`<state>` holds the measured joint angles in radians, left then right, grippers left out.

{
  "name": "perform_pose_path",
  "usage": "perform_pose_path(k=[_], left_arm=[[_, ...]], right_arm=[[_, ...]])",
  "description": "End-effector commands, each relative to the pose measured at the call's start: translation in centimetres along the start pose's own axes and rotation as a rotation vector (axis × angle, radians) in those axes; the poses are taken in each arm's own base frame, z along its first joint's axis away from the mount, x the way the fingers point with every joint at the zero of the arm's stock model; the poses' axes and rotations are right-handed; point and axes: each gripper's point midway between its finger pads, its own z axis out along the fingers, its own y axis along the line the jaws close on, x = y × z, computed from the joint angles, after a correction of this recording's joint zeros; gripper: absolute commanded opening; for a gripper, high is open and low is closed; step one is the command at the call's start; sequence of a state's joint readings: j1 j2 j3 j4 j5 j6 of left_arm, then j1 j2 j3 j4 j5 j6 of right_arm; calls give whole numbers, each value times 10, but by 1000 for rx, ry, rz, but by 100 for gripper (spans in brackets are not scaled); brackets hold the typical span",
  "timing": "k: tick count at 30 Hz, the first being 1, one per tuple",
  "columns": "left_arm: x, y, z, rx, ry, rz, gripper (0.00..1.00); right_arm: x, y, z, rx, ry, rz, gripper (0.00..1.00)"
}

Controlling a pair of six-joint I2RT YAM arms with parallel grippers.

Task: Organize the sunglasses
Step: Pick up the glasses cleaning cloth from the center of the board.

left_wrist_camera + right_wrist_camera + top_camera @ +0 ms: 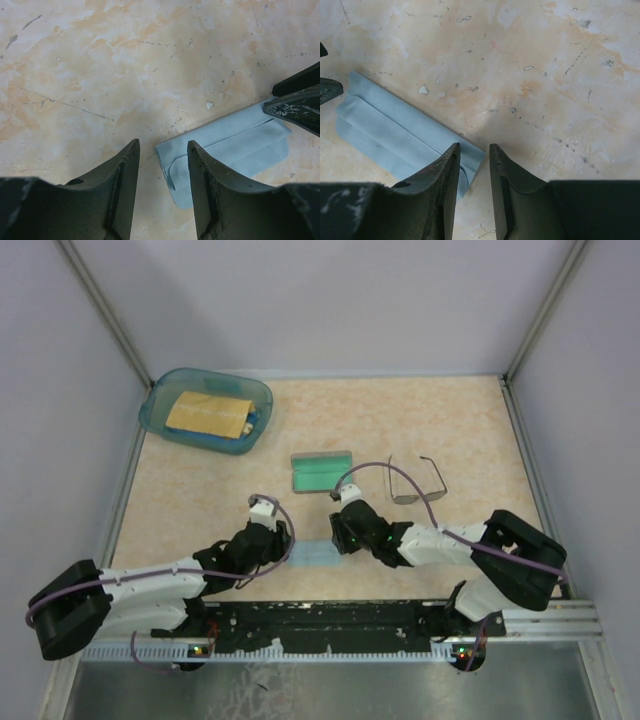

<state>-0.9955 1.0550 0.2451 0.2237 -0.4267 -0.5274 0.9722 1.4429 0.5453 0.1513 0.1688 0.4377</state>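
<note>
The sunglasses (416, 481) lie unfolded on the table at right of centre, untouched by either gripper. A folded light blue cloth (316, 554) lies between both grippers. My left gripper (291, 550) is open at the cloth's left end; in the left wrist view (163, 145) the cloth's corner (235, 145) lies between its jaws. My right gripper (339, 543) is open at the cloth's right end; in the right wrist view (474, 147) the cloth's corner (395, 127) reaches between its jaws. Neither gripper holds anything.
The grey case (321, 470) lies open with its teal lining up, behind the cloth. A blue tub (170, 398) holding a tan packet stands at the back left. Walls enclose the table on three sides.
</note>
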Motion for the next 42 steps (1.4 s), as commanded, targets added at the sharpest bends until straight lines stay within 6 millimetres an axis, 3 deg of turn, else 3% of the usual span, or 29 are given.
perform_pose_path(k=[1,25,42], left_arm=[[2,7,-2,-17,-2,-7,49],[6,1,2,5,21,-4,49],[14,-1,11,-1,49,15,43]], right_arm=[[-19,9,2,-37,-58,8,29],[-7,5,2,-35,-35,15,5],[-7,6,2,-42,-32,11,4]])
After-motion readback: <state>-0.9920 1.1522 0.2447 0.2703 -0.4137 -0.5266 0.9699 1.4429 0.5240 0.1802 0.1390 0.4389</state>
